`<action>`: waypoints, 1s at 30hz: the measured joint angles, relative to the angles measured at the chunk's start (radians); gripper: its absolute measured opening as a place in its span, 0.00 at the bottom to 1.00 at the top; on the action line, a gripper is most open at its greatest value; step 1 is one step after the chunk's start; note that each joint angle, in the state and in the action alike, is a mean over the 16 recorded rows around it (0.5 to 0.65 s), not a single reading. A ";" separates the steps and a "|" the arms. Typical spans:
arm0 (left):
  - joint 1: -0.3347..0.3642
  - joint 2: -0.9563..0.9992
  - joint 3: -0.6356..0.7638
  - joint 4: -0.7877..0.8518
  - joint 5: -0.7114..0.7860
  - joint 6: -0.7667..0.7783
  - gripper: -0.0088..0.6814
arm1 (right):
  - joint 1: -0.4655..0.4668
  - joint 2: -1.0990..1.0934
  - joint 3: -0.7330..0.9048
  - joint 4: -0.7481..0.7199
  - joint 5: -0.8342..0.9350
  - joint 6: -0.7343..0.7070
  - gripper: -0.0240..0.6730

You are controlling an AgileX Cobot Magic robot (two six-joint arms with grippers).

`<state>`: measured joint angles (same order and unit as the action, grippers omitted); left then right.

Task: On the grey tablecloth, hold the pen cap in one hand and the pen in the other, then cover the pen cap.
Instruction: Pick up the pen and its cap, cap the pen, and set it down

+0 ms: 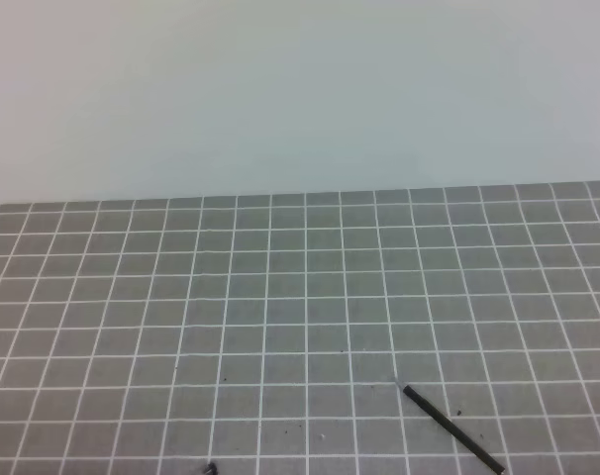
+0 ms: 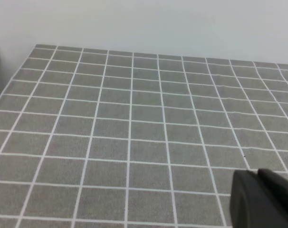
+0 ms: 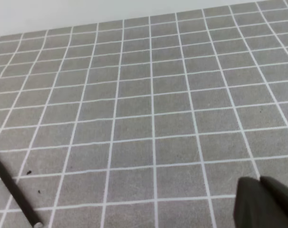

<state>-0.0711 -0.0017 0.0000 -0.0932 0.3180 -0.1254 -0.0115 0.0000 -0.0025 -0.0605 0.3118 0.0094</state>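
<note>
The pen (image 1: 450, 427) lies slantwise on the grey tablecloth (image 1: 300, 297) at the lower right, its pale tip pointing up-left. A tiny black piece at the bottom edge, left of centre, is the pen cap (image 1: 211, 468), cut off by the frame. Neither gripper shows in the high view. The left wrist view has my left gripper (image 2: 258, 175) at the bottom right, fingers pressed together above bare cloth, holding nothing. In the right wrist view my right gripper (image 3: 261, 181) is likewise shut and empty, with the pen (image 3: 14, 191) far off at the lower left.
A pale wall (image 1: 300, 89) rises behind the cloth's far edge. A few dark specks (image 1: 458, 412) dot the cloth near the pen. The cloth's left border (image 2: 11, 76) shows in the left wrist view.
</note>
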 joint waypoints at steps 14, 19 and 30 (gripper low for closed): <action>0.000 0.001 0.000 0.000 0.000 0.001 0.01 | 0.000 0.000 0.000 0.000 0.000 0.000 0.05; 0.000 0.002 0.000 0.000 0.000 0.002 0.01 | 0.000 0.000 0.000 0.000 0.000 0.000 0.05; 0.000 0.002 0.000 -0.004 0.000 0.002 0.01 | 0.000 0.000 0.000 0.000 0.000 0.000 0.05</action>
<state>-0.0711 0.0000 0.0000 -0.0968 0.3180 -0.1230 -0.0115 0.0000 -0.0025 -0.0605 0.3118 0.0094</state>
